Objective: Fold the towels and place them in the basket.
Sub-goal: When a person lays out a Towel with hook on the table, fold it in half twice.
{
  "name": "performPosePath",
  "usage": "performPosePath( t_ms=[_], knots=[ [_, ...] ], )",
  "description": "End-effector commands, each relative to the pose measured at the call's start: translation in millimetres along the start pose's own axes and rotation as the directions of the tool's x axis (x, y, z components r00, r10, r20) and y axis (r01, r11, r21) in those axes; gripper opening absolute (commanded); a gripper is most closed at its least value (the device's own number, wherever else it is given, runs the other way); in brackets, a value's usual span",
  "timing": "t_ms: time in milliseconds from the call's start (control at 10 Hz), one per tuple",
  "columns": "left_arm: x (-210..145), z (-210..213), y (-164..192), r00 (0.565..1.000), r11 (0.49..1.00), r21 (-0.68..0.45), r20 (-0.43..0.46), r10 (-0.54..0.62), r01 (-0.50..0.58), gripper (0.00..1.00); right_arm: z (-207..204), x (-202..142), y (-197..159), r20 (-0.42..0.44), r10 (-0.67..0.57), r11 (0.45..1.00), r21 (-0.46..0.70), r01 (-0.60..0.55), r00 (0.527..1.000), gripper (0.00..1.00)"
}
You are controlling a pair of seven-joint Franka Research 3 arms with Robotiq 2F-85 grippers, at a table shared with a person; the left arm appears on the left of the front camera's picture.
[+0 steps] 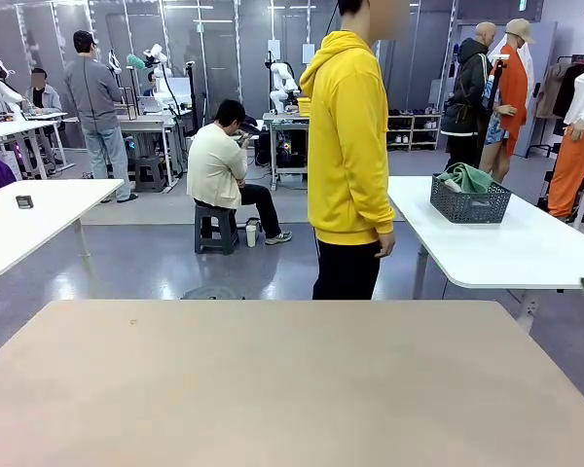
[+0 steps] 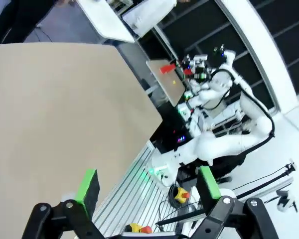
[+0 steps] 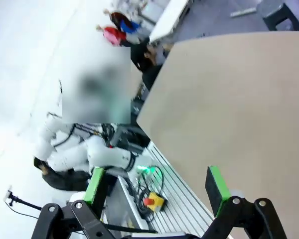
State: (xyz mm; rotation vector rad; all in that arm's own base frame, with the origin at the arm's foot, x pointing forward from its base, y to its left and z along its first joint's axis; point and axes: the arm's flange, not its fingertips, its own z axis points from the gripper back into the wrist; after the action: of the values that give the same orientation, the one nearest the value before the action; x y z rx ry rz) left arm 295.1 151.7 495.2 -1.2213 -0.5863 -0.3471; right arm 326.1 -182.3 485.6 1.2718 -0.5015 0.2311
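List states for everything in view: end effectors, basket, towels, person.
Left end effector: open, holding nothing.
Right end effector: open, holding nothing.
Basket: upright on the white table at far right, holding a towel.
Towel: sea-green, heaped in the basket, rising above the rim; can't tell if folded.
Person: standing at the far side, arms down.

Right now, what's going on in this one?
Nothing is being handled. The person stands at the far side of the beige table. The basket sits on a white table behind, with a sea-green towel in it. The left gripper and right gripper are open, holding nothing.
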Motion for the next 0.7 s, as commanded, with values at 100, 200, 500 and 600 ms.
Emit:
performPosePath(
  t_ms=[100,200,500,600],
  knots=[
    [-12.9,46.2,22.9,0.994,1.000,-0.010,0.111,0.025,-0.025,1.00,27.2,-6.6,-20.6,0.073,0.025,0.999,0.039,-0.028,0.997,1.00],
    [-20.9,59.1,22.3,0.991,1.000,0.000,0.131,0.019,-0.019,1.00,34.3,-10.9,-24.5,0.089,0.014,0.999,0.035,-0.018,0.996,1.00],
    [-31.6,63.7,25.7,0.989,0.999,0.017,0.138,0.046,-0.049,1.00,25.9,-7.7,-26.6,0.058,0.033,0.999,0.015,-0.034,0.998,1.00],
    [-31.6,63.7,25.7,0.989,0.999,0.017,0.138,0.046,-0.049,1.00,35.5,-18.0,-28.3,0.085,-0.013,1.000,0.025,0.011,0.996,1.00]
  ],
)
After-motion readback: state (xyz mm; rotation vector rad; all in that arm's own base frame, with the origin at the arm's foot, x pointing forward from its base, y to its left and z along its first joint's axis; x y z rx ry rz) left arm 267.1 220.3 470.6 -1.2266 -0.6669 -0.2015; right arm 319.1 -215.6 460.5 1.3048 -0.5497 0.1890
